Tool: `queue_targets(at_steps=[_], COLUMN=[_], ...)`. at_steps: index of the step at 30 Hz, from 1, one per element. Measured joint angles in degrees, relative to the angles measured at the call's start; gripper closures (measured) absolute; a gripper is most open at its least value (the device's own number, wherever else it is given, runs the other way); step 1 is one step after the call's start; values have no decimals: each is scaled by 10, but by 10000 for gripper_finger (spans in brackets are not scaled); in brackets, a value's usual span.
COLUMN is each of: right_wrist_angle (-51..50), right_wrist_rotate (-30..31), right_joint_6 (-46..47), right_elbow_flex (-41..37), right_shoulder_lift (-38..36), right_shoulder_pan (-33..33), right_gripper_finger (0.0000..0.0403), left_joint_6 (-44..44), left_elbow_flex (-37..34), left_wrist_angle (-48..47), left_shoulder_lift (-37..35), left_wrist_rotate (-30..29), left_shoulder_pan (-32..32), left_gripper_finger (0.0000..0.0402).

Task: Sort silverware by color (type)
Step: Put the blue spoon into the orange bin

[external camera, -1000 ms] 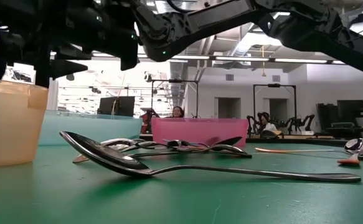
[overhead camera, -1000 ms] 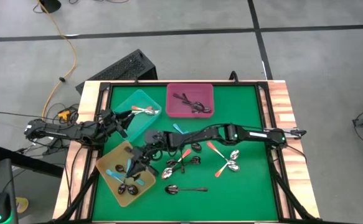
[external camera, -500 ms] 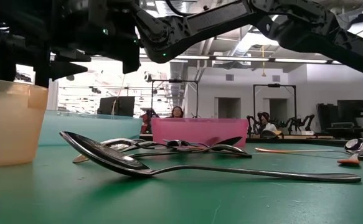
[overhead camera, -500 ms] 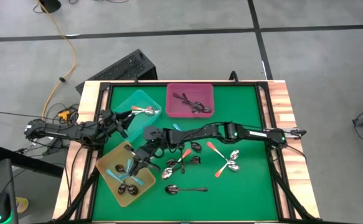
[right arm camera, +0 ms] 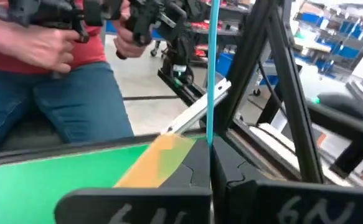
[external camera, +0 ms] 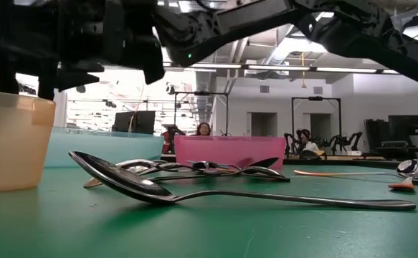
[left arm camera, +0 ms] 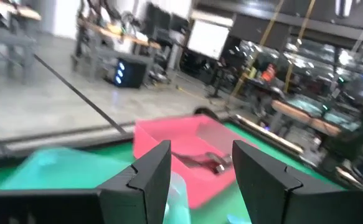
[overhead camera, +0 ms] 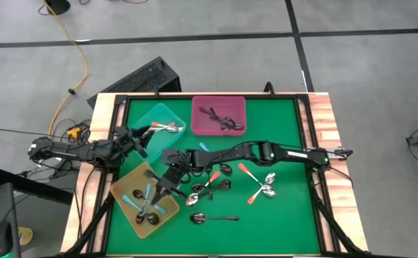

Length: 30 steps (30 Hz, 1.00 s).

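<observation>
The right gripper hangs over the yellow tray at the tabletop's left front; its fingers are pinched tight on a light blue spoon handle, which stands up straight from between them; more blue-handled spoons lie in the tray below; the left gripper waits beside the teal tray, its fingers partly open, nothing between them; dark spoons sit in the pink tray; orange-red spoons lie loose on the green; no readable writing shows.
</observation>
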Motion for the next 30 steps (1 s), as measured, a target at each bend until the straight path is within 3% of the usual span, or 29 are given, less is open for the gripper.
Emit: queue_targets(at_steps=[5, 11, 20, 25, 30], right_wrist_angle=[-17, -35, -50, -70, -133], right_wrist_rotate=[18, 45, 97, 199, 219], right_joint_6=[-12, -66, -184, -283, -354], right_elbow_flex=[1, 1, 1, 1, 1], right_shoulder_lift=[0, 0, -3, -17, -28], right_shoulder_pan=[-7, -10, -1, 0, 2], right_gripper_finger=[401, 401, 401, 401, 401], left_joint_6=[102, 157, 153, 153, 143], left_elbow_flex=[33, 121, 216, 221, 221], left_wrist_angle=[40, -30, -154, -159, -180], left_shoulder_lift=[0, 0, 0, 0, 0], left_wrist_rotate=[14, 47, 47, 45, 45], left_shoulder_pan=[0, 0, 0, 0, 0], left_gripper_finger=[243, 243, 243, 243, 243])
